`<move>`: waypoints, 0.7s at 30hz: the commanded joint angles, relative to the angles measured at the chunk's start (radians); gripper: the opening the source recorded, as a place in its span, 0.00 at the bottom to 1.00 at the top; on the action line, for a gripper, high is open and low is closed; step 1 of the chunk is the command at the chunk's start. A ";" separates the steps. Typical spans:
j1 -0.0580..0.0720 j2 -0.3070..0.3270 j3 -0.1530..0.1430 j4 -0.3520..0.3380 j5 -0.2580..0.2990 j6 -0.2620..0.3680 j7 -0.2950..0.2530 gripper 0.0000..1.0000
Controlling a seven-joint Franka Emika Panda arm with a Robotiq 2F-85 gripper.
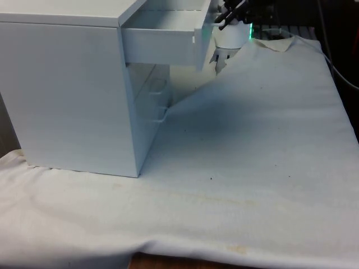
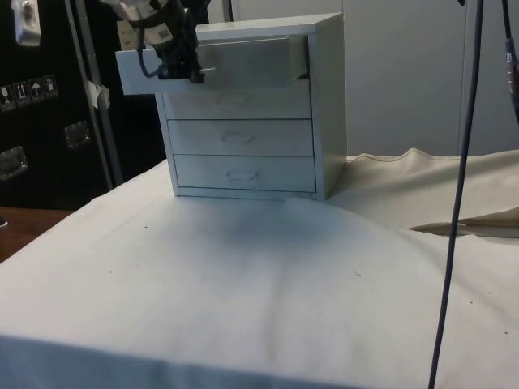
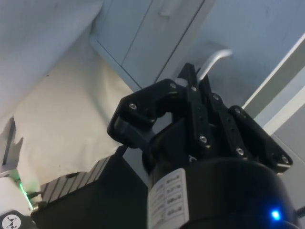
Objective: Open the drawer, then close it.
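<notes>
Right at the gripper's [image 2: 185,71] tips sits the handle [image 3: 213,61] of the top drawer [image 2: 212,63], which is pulled far out of the white chest of drawers [image 2: 268,121], and with the fingers pinched on the handle, it is still being pulled open.

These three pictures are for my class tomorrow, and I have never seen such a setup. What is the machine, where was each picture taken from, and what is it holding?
It is a robot arm; its end effector is the black two-finger claw. One picture looks across the table, one from its side, one from the arm's wrist. On the white cloth stands a white chest of drawers. Its top drawer is pulled out; the three lower ones are shut. In the wrist view the fingers are closed on the top drawer's metal handle.
</notes>
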 commanded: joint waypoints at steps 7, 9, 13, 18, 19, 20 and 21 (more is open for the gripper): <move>0.004 0.012 0.019 0.013 -0.002 -0.020 0.027 0.00; 0.010 0.016 0.023 0.021 -0.005 -0.037 0.038 0.00; 0.009 0.020 0.037 0.023 -0.008 -0.044 0.058 0.00; 0.011 0.024 0.041 0.026 -0.009 -0.045 0.062 0.00; 0.012 0.025 0.042 0.027 -0.008 -0.046 0.064 0.00; 0.013 0.027 0.044 0.029 -0.008 -0.046 0.065 0.00; 0.013 0.029 0.046 0.031 -0.008 -0.048 0.066 0.00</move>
